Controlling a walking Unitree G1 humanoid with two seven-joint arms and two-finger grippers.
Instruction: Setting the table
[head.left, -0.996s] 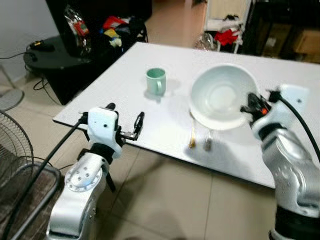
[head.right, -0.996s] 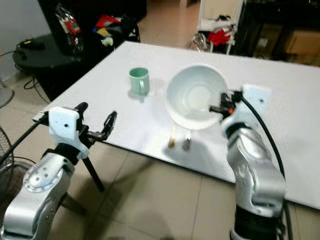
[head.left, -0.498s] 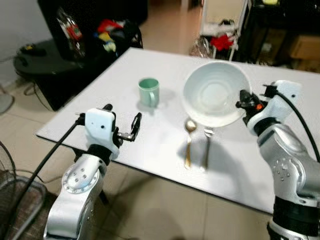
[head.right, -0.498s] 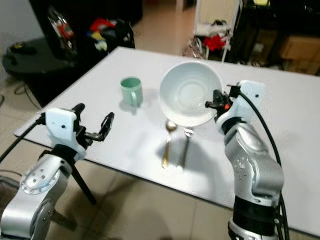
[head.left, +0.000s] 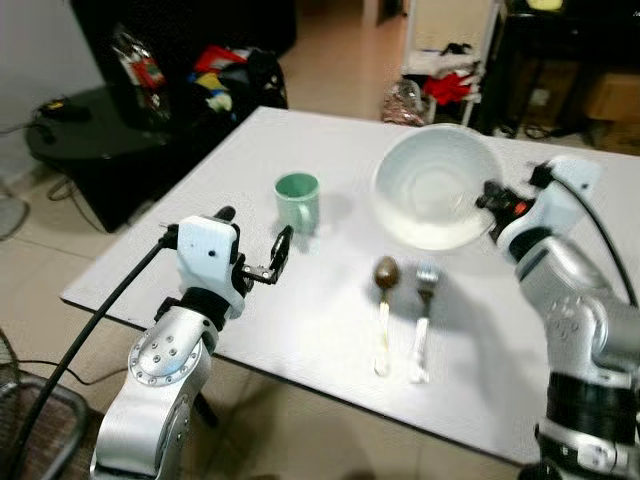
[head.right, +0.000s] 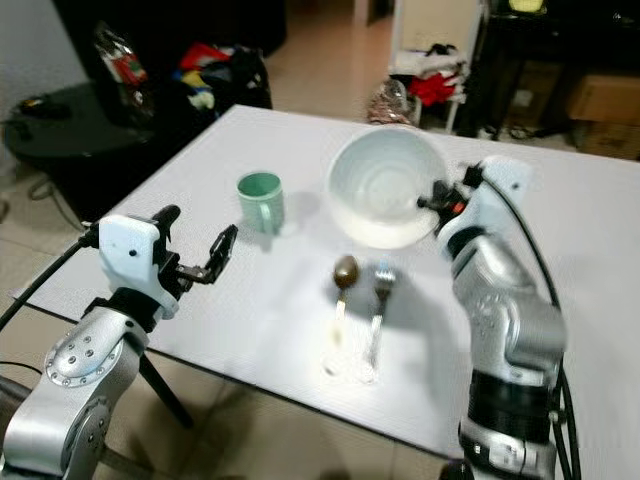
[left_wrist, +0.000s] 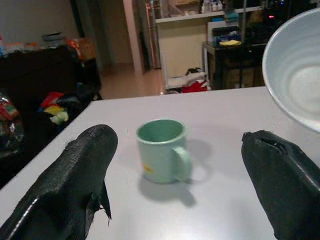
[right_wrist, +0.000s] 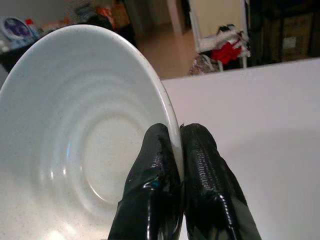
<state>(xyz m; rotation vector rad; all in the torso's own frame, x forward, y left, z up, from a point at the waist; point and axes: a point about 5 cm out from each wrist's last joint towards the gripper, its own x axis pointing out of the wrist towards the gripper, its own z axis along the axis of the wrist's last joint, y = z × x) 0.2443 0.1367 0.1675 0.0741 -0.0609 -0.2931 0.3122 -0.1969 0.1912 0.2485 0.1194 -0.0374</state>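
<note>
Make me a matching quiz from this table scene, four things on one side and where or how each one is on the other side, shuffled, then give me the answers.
Things:
1. green mug
2. white bowl
3. spoon
4. left claw

States or places:
A. lies flat beside the fork, near the table's front edge
B. open, hovering over the table's near-left part
C. pinched at its rim by the right claw
D. stands upright on the white table, handle toward the robot

Pairs: 1-D, 2-C, 3-A, 4-B

White table (head.left: 300, 330): green mug (head.left: 298, 201), spoon (head.left: 384, 310), fork (head.left: 422, 318).
</note>
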